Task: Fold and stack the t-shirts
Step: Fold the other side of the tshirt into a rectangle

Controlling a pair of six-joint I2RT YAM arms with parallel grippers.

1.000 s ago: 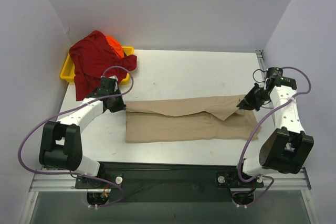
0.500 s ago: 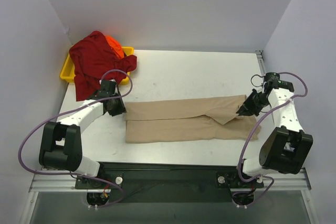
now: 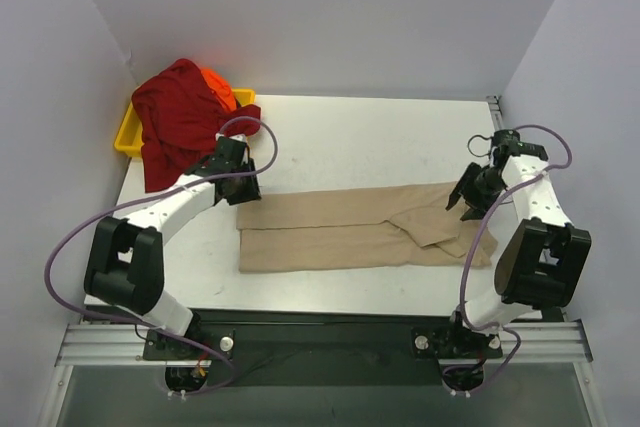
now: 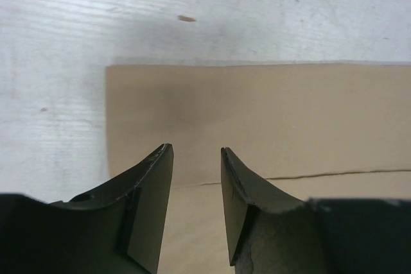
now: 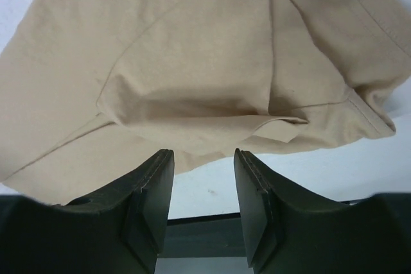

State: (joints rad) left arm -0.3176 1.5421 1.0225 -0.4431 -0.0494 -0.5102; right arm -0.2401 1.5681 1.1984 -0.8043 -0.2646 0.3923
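Three t-shirts are in view. The tan t-shirt lies flat on the near half of the tabletop, folded along its length into a long band running left to right; its left end is a clean square edge, while its right end is rumpled, with a sleeve flap lying aslant over the layers. The dark red t-shirt is heaped at the far left corner, draped over the yellow tray and spilling onto the tabletop; the orange t-shirt shows only as a bright patch behind it.

The cloth looks light, limp and thin, so it would likely sag from any hold and slide easily on the smooth surface; a pinch at an end corner, taking all the layers together, seems the safest hold, lest the fold fall open.

The left gripper hangs over the band's far left corner, its jaws apart with nothing between them; the right gripper hangs over the rumpled right end, its jaws likewise apart and holding nothing.
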